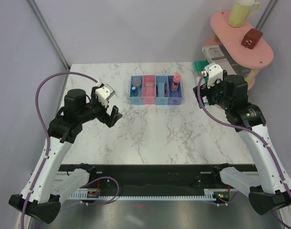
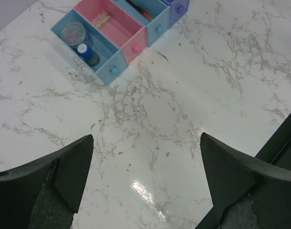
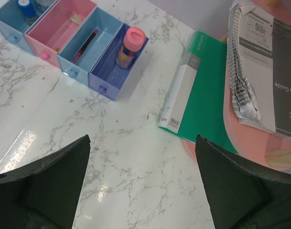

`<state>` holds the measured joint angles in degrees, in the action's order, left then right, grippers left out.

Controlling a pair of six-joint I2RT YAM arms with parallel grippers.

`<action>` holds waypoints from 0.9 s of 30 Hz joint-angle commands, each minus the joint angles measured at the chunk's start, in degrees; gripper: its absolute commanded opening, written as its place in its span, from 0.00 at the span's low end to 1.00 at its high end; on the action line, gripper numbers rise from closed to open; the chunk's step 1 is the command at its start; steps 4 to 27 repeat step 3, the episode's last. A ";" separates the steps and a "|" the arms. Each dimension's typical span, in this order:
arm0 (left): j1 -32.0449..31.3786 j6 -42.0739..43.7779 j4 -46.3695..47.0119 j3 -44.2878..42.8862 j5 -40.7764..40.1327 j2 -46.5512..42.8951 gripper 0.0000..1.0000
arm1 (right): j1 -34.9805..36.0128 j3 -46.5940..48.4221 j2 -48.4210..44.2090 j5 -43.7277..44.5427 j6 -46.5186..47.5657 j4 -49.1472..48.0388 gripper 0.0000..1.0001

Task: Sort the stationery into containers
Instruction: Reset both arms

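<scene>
Marble worktop [image 1: 155,138] holds a row of four bins [image 1: 148,100], and all the stationery seems to be inside them. The tiny blue cylinder [image 2: 86,50] is in the blue end bin, the short stick [image 2: 102,20] in the pink one and the red pen [image 3: 87,42] in the light blue one. The pink-capped tube [image 3: 129,44] stands in the purple end bin. The left pincer [image 2: 145,148] and right pincer [image 3: 143,143] are wide apart and hold nothing, one on each side of the row. The tube sticks up, so a low arm could tip it out.
</scene>
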<state>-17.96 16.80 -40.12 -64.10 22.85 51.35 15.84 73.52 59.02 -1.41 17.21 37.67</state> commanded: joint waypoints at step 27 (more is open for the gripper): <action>0.55 -0.63 2.15 -2.00 0.97 0.06 1.00 | -0.28 2.07 -0.05 0.80 0.01 -1.81 0.98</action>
